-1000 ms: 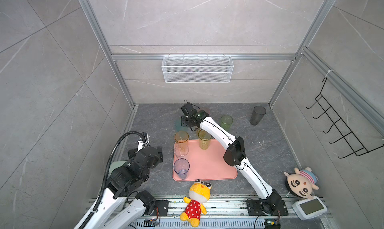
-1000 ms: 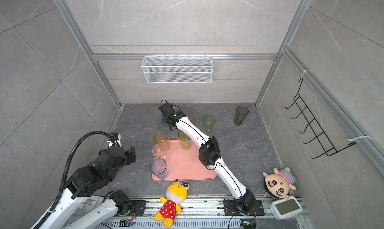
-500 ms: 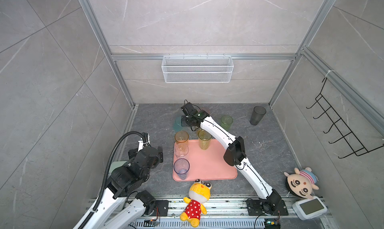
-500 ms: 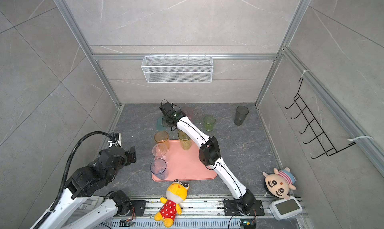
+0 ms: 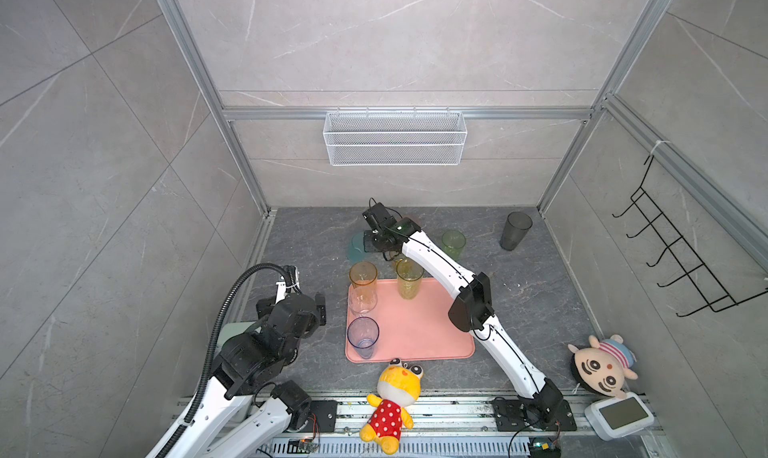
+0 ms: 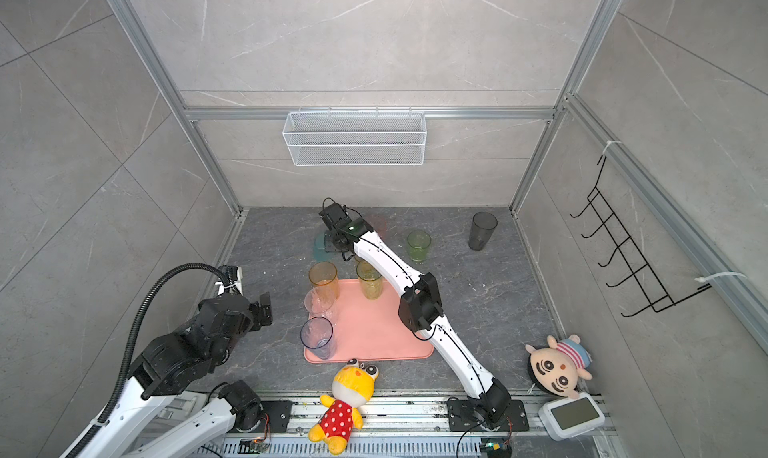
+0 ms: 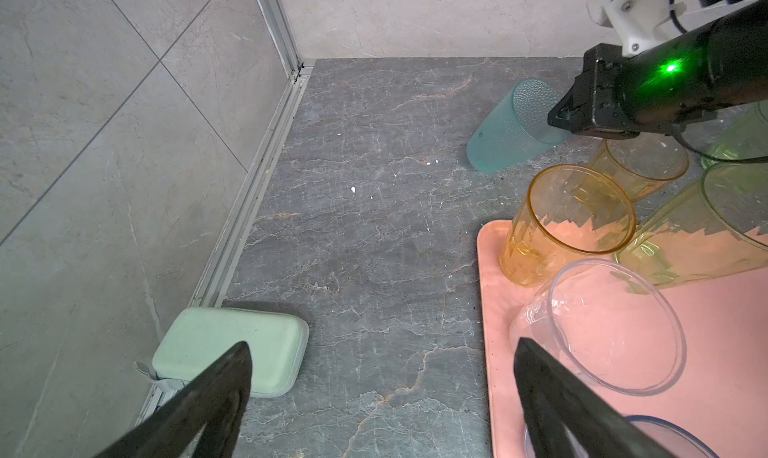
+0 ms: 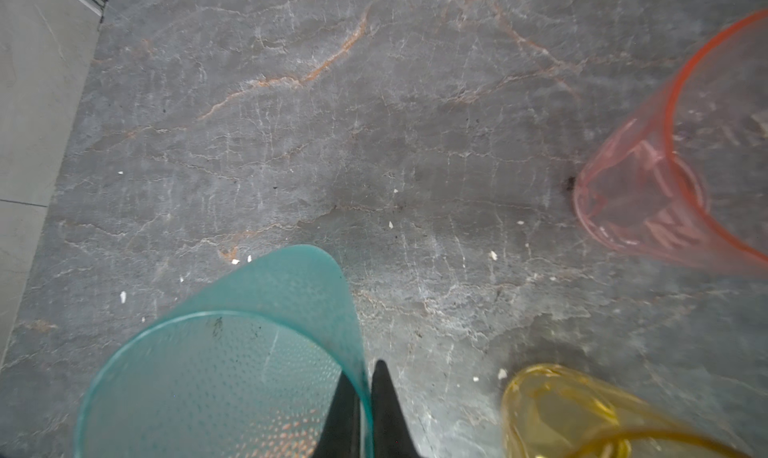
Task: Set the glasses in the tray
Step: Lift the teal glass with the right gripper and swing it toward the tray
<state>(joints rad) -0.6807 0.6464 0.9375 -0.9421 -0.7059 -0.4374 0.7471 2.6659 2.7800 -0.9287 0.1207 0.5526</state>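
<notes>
Four glasses are seen upright on the pink tray, which lies back from the right pincer toward its arm's base: an amber glass, a clear glass, a blue glass and a tall yellow glass. The right pincer is clenched on the rim of the teal glass, with one finger placed inside the wall and the other outside it, so that the thin wall is pinched between them. In the left wrist view this teal glass is shown tilted over the dark floor, off the tray; whether its foot rests on the floor cannot be told. A short yellow glass is seen just beside the clenched pincer, and a pink glass stands farther off on that same side, both on the floor. A green glass and a grey glass are set on the floor well apart from that pincer, across its arm. The left pincer is held released and wide, with nothing between its fingers; a pale green pad is found by one finger and the tray's edge, with the clear glass, by the other.
</notes>
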